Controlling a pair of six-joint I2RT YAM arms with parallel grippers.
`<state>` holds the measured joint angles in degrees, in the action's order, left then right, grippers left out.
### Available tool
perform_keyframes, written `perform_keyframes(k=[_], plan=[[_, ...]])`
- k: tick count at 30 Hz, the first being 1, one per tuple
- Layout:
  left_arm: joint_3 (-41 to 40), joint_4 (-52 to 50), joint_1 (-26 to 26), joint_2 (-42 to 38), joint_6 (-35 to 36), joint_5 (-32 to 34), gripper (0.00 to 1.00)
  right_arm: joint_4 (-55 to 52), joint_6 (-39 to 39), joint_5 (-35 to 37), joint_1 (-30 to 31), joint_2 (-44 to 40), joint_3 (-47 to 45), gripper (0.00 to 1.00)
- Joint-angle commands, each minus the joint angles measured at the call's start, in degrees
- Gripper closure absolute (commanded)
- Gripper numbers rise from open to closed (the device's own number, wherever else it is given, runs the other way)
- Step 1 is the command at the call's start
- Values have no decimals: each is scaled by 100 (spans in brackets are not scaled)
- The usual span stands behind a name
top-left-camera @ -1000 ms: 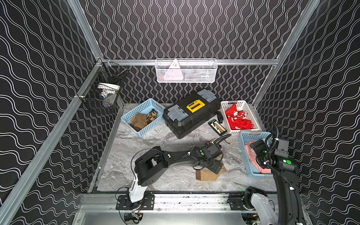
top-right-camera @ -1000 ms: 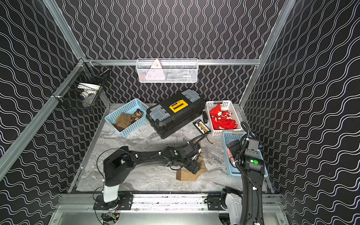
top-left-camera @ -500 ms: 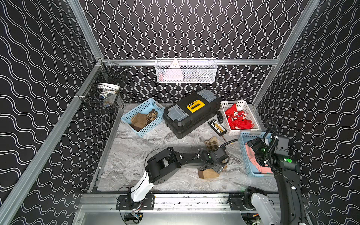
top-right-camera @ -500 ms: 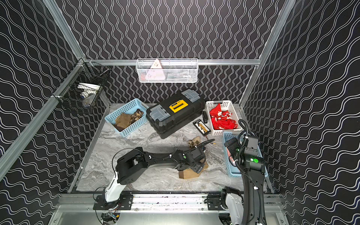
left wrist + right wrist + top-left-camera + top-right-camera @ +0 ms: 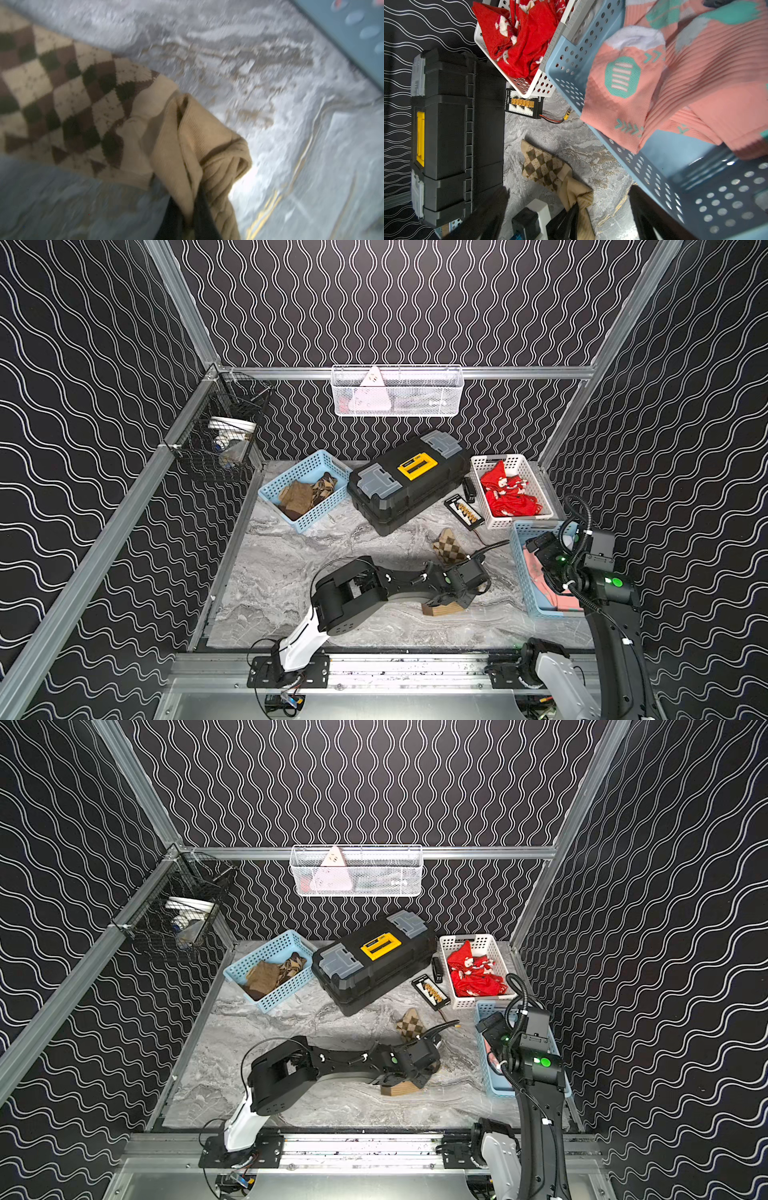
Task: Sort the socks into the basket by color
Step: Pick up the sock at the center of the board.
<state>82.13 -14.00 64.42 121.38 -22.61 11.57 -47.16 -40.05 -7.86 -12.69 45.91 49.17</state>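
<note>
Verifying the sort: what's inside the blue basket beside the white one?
Pink socks with teal marks, piled toward one end of the blue basket; some bare floor shows. Anything under the pile is covered.

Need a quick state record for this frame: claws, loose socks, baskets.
left claw: shut on the cuff of the tan-brown argyle fabric sock, which lies on the grey marble-patterned table
right claw: open, above the blue perforated plastic basket holding salmon-pink socks
also loose: no other sock
white perforated basket: red socks
light blue basket at far left: brown socks
</note>
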Motion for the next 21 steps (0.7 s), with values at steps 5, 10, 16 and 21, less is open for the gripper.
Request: perform_keyframes(k=[5,10,16,21], plan=[[-410,-665,0,-1128,98,162,100,236,161,-240,34,124,32,8],[-595,-911,0,-1958,98,255,100,319,358,-599,52,386,40,7],[-714,-1210,0,-2812,29,455,100,374,554,-798,108,570,-1,6],[-685,-1623,-8,-3338,18,703,100,405,592,-759,315,664,-52,4]])
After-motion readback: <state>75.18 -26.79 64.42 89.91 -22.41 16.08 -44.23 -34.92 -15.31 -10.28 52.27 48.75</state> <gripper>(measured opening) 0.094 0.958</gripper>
